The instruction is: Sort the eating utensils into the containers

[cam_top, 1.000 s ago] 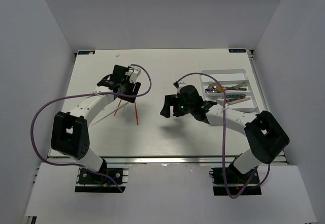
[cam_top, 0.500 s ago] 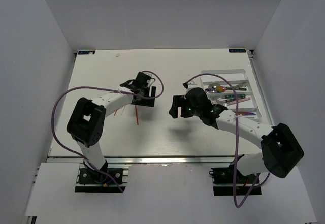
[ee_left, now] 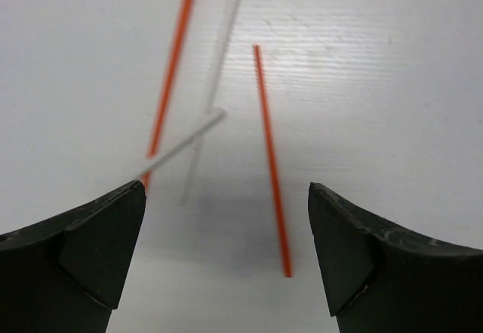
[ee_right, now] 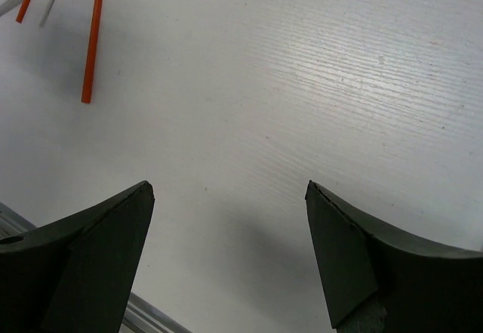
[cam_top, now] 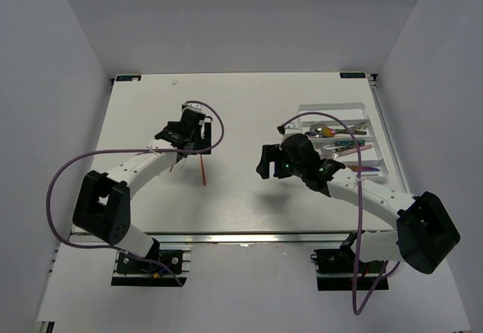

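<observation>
Two red-orange chopsticks (ee_left: 270,159) (ee_left: 172,69) and two white chopsticks (ee_left: 219,53) (ee_left: 185,144) lie loose on the table, some crossing. In the top view the red ones (cam_top: 203,170) sit just in front of my left gripper (cam_top: 190,148). My left gripper (ee_left: 226,193) is open and empty, above the far end of the right-hand red chopstick. My right gripper (cam_top: 265,162) (ee_right: 229,189) is open and empty over bare table; a red chopstick (ee_right: 93,38) shows at its far left. The white tray (cam_top: 332,109) at the right holds several metal utensils (cam_top: 326,131).
White walls enclose the table on three sides. The table's front metal rail (ee_right: 151,319) shows at the bottom left of my right wrist view. Purple cables loop over both arms (cam_top: 215,121).
My left gripper swung right and then back left, ending over the chopsticks. My right gripper shifted a little to the right, staying open and empty. The chopsticks have not moved.
</observation>
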Controlling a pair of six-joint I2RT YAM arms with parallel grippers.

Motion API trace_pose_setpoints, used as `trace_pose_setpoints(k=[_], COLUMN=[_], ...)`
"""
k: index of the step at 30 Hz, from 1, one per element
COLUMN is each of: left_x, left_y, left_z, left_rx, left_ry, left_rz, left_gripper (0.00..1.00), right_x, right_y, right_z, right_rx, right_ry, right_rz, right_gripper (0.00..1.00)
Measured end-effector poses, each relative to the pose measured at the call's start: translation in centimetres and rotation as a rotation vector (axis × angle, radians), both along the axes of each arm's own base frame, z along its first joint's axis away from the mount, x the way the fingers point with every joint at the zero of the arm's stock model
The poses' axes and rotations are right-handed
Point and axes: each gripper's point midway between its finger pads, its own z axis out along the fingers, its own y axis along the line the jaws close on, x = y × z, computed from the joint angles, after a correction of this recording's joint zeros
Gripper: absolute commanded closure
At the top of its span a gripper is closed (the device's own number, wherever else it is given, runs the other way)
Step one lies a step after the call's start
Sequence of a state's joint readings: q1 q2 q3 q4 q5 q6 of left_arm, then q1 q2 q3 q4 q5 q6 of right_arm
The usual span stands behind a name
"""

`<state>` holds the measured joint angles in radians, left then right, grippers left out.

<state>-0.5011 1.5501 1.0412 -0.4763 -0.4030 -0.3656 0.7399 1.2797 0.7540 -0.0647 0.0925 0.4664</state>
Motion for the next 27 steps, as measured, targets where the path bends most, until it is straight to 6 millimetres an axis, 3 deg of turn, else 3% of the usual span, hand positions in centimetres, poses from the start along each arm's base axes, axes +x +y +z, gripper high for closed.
trace_pose_setpoints(k=[3,6,10,15,20,27], left_x=[1.0,1.2,1.7,2.7,2.9,1.7], left_y=[2.4,3.7,4.3,5.6,4.8,4.9], left_z=[2.1,1.9,0.4,-0.4,-1.3,-3.9], left_rx=[0.052,0.139,0.128,0.08,0.043,0.037], left_ry=[-0.028,0.017,0.101,0.119,0.126,0.185], left_rz=[-0.084,-0.217,-0.369,-0.44,-0.516,-0.562], left_gripper=[0.04,0.2,0.42,0.45,0.51,0.56], right_x=[-0.3,-0.7,-1.2,-1.9,-2.4,-2.4], right_y=[0.3,0.4,0.6,1.0,1.2,1.8], right_z=[0.0,-0.3,-0.8,-1.1,-0.8,-0.2], right_rx=[0.007,0.009,0.012,0.032,0.057,0.089], right_ry=[0.006,0.01,0.019,0.035,0.027,0.013], right_rz=[0.025,0.05,0.081,0.119,0.144,0.167], right_gripper=[0.14,0.15,0.15,0.16,0.15,0.16])
